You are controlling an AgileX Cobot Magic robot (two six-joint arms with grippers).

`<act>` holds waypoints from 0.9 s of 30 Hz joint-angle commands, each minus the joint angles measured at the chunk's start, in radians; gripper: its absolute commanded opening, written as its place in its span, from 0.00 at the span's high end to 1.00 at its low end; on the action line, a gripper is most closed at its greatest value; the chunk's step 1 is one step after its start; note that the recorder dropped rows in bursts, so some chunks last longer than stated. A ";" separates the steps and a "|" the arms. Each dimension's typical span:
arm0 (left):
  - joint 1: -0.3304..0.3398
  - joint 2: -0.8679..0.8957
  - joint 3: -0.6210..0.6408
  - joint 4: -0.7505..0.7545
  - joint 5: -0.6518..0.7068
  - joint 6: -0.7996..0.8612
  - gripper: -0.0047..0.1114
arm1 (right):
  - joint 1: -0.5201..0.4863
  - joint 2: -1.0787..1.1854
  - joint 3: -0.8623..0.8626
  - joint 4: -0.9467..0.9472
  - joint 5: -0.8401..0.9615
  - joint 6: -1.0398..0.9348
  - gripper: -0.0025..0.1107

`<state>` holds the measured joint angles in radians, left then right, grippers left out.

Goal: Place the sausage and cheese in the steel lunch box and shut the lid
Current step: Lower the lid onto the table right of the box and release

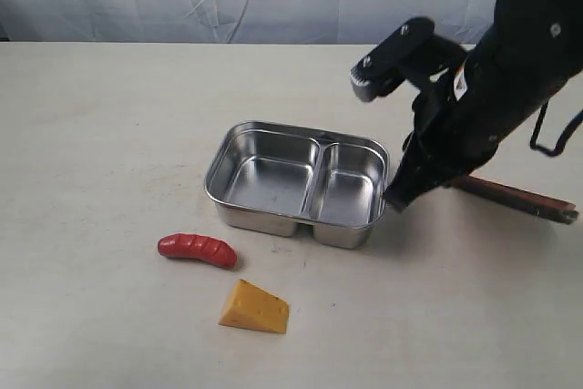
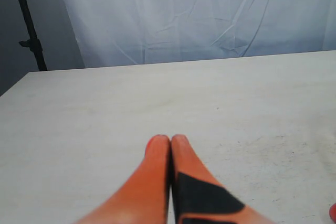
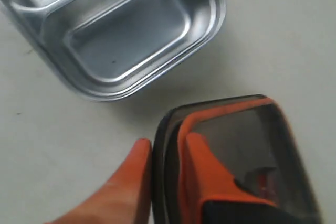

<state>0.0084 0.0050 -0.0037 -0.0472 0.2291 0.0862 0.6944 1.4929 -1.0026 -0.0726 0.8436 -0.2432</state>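
On the desk the steel lunch box sits empty, my right gripper pinches the lid by its rim just beside it, a thin hold that could slip, while cheese and sausage lie outside and my left gripper is pressed together.

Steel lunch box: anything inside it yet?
Nothing: both compartments of the steel lunch box show bare steel. The sausage and cheese lie outside on the table. Neither floor is covered.

Closed left claw, pale table, white curtain
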 commanded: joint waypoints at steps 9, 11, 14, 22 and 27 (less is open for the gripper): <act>-0.001 -0.005 0.004 0.001 -0.012 0.000 0.96 | 0.122 0.008 0.151 0.292 -0.149 0.020 0.99; -0.001 -0.005 0.004 0.001 -0.012 0.000 0.96 | 0.124 0.010 0.151 0.312 -0.137 0.020 0.99; -0.001 -0.005 0.004 0.001 -0.012 0.000 0.96 | 0.124 0.012 0.151 0.332 -0.115 0.020 0.98; -0.001 -0.005 0.004 0.001 -0.012 0.000 0.96 | 0.124 0.014 0.151 0.352 -0.058 0.018 0.65; -0.001 -0.005 0.004 0.001 -0.012 0.000 0.96 | 0.124 0.006 0.149 0.362 -0.040 0.016 0.64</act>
<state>0.0084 0.0050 -0.0037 -0.0472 0.2291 0.0862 0.8191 1.5063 -0.8577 0.2754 0.7960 -0.2206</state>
